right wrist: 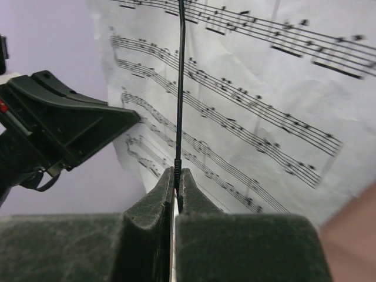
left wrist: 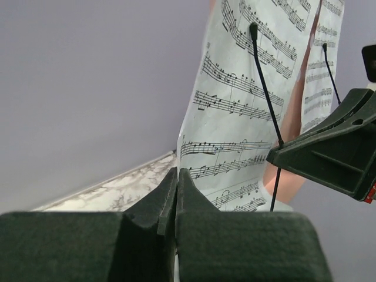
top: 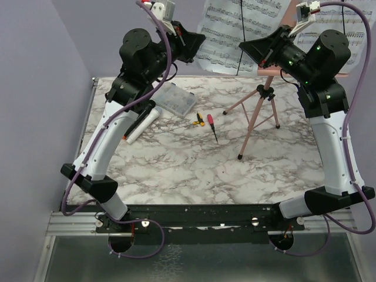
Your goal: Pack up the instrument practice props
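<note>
sheet-music pages (top: 226, 35) resting on pink tripod (top: 258, 111) desk, far edge of counter (top: 176, 164). right gripper (right wrist: 177, 173) clamping wire retainer (right wrist: 181, 88); left gripper (left wrist: 177, 173) pinching closed at page corner. freeing pages; next needing retainer lifting clear.

the top view looks down and forward from above and behind the arm bases (top: 114, 205), over the whole marble surface (top: 176, 170) to the sheet-music pages (top: 229, 35) at the back. each wrist view sits just behind its own fingers, the left fingers (left wrist: 158, 205) and right fingers (right wrist: 153, 205), facing those pages close up from opposite sides. all three share the pages; each wrist view catches the other's fingers.
</note>
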